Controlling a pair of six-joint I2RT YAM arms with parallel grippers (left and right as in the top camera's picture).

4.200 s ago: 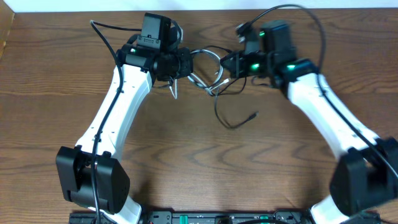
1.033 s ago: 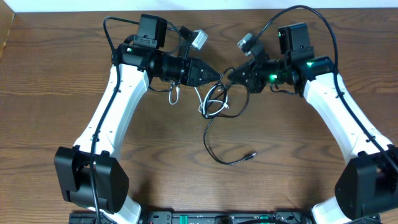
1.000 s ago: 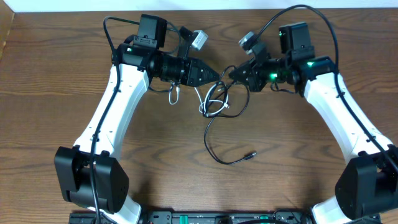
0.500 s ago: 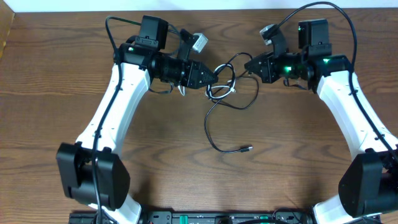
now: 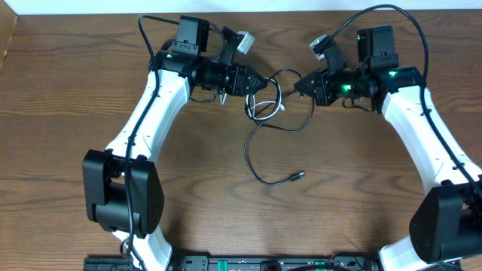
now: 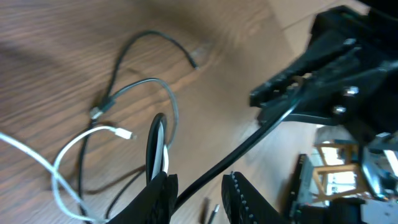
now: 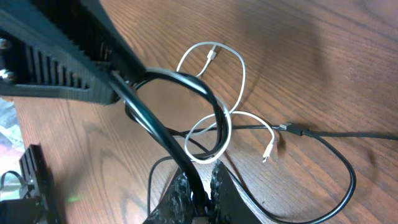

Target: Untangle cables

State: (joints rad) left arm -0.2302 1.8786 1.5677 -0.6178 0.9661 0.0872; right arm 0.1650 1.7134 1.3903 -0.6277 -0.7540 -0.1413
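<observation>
Between my two grippers a black cable (image 5: 246,154) and a white cable (image 5: 263,113) lie tangled in loops on the wooden table. My right gripper (image 5: 298,84) (image 7: 200,177) is shut on the black cable (image 7: 155,127), which arcs loosely to my left gripper (image 5: 262,81). In the left wrist view that black cable (image 6: 261,134) runs through the gap of my left gripper (image 6: 199,177), whose jaws stand apart. It lies against one finger (image 6: 160,196). The white cable (image 7: 239,81) (image 6: 74,143) loops loosely around it. One black plug end (image 5: 297,177) rests nearer the front.
Thicker black robot cables arch over the left arm (image 5: 151,30) and the right arm (image 5: 392,15). The table's far edge (image 5: 286,9) runs just behind the grippers. A black rail (image 5: 263,263) lines the front.
Over the last second both grippers moved toward the far edge, dragging the tangle with them. The right gripper also shifted right. My left jaws have parted slightly.
</observation>
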